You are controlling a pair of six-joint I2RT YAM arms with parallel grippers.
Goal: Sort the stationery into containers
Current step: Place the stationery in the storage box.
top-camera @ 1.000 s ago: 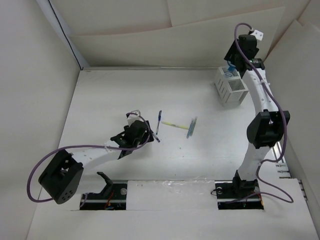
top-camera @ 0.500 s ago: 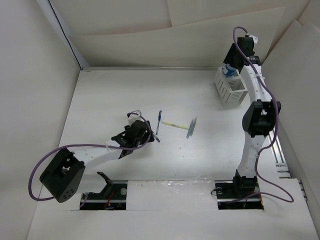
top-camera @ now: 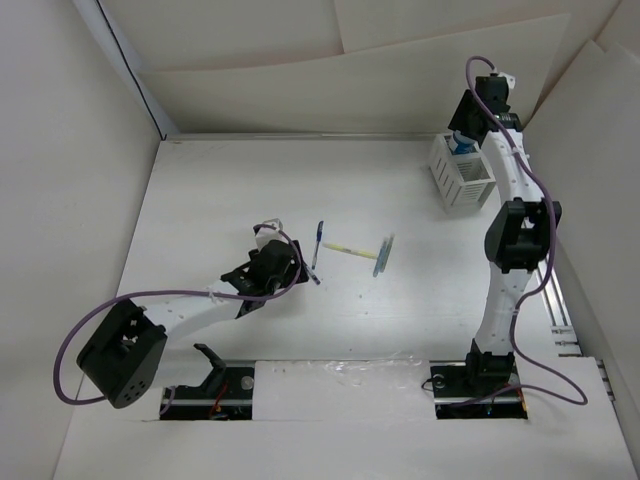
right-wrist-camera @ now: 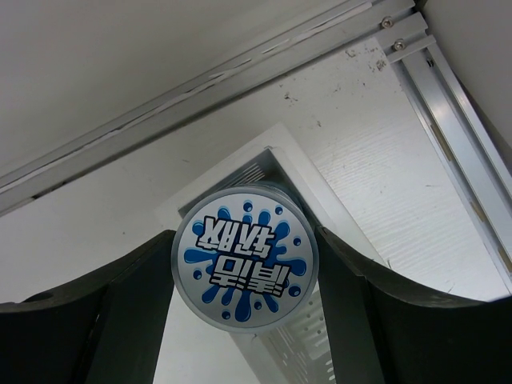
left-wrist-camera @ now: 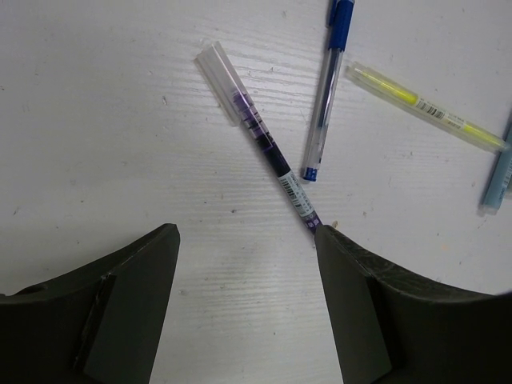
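Note:
My right gripper is shut on a round blue-and-white roll, which it holds just above the far end of the white slatted organizer box. From above, the roll shows between the gripper and the box. My left gripper hangs open over bare table. Its right fingertip is at the tail of a purple pen. Past that lie a blue pen, a pale-yellow stick and a light-blue stick.
Paper walls close in the table on the left, back and right. A metal rail runs along the table's right edge beside the box. The pens lie in a loose group mid-table, with the left gripper just to their left.
The right arm has swung its elbow in and brought the roll over the box's far end. The left arm and the pens have not moved.

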